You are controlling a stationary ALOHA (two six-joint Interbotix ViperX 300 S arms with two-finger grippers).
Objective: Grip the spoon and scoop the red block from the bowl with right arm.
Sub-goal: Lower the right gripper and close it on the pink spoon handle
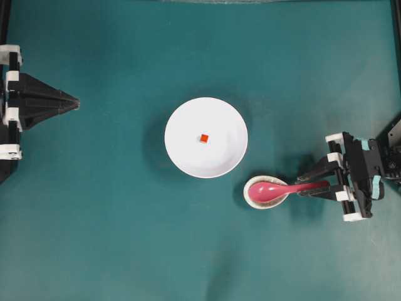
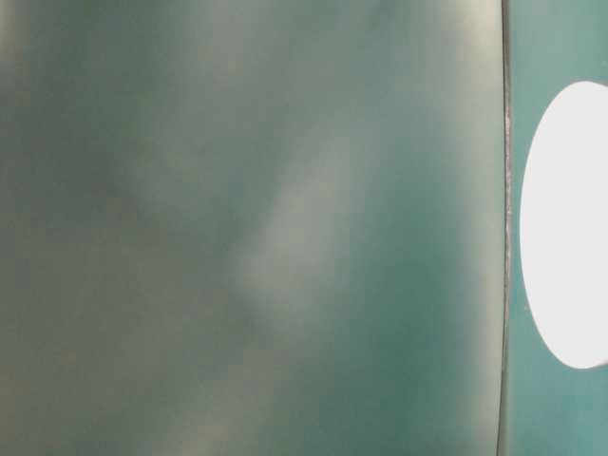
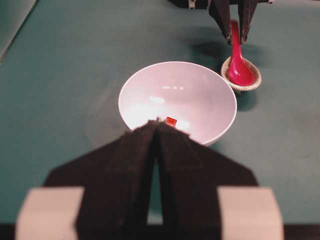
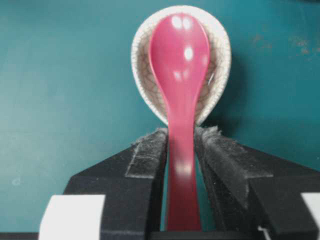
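The pink-red spoon [image 1: 285, 188] lies with its scoop in a small speckled rest, handle pointing right. My right gripper [image 1: 305, 185] straddles that handle. In the right wrist view the spoon [image 4: 179, 75] runs between the two pads of the right gripper [image 4: 181, 132], with thin slivers of table showing beside it, so the jaws stand slightly open. The red block [image 1: 204, 138] sits in the middle of the white bowl [image 1: 182, 157]. My left gripper [image 1: 76, 102] rests shut at the left edge; its view shows the left gripper [image 3: 157, 122] before the bowl [image 3: 220, 95] and block [image 3: 171, 121].
The speckled off-white spoon rest [image 1: 257, 195] stands just off the bowl's lower right rim, also seen as the rest [image 4: 142, 65] under the scoop. The table-level view is blurred, with only a white shape of the bowl [image 2: 570, 228] at right. Teal tabletop surrounds everything.
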